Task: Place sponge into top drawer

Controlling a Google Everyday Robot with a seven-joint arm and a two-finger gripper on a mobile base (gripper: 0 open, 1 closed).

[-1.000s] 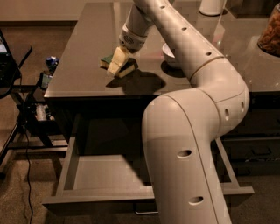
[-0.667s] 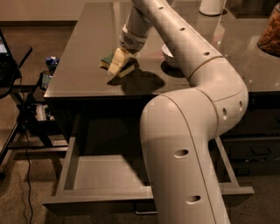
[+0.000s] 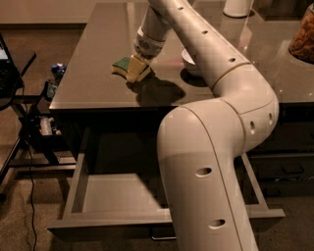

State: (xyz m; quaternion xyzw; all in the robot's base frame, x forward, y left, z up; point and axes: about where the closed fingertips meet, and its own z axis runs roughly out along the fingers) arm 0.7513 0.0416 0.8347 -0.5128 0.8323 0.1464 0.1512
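Observation:
The sponge (image 3: 121, 64), dark green on top with pale yellow foam below, lies on the grey countertop (image 3: 93, 73) near its front left part. My gripper (image 3: 137, 70) reaches down from the white arm onto the sponge's right end, with its pale fingers (image 3: 133, 68) closing on it. The sponge still rests on the counter. The top drawer (image 3: 117, 196) is pulled open below the counter's front edge. Its flat grey floor is bare where it shows, and my arm's lower link hides its right half.
A white bowl (image 3: 189, 58) sits on the counter just right of my gripper, partly hidden by the arm. A white container (image 3: 237, 7) stands at the back. A stand with cables (image 3: 29, 117) is left of the cabinet. Darker drawers (image 3: 289, 169) are at the right.

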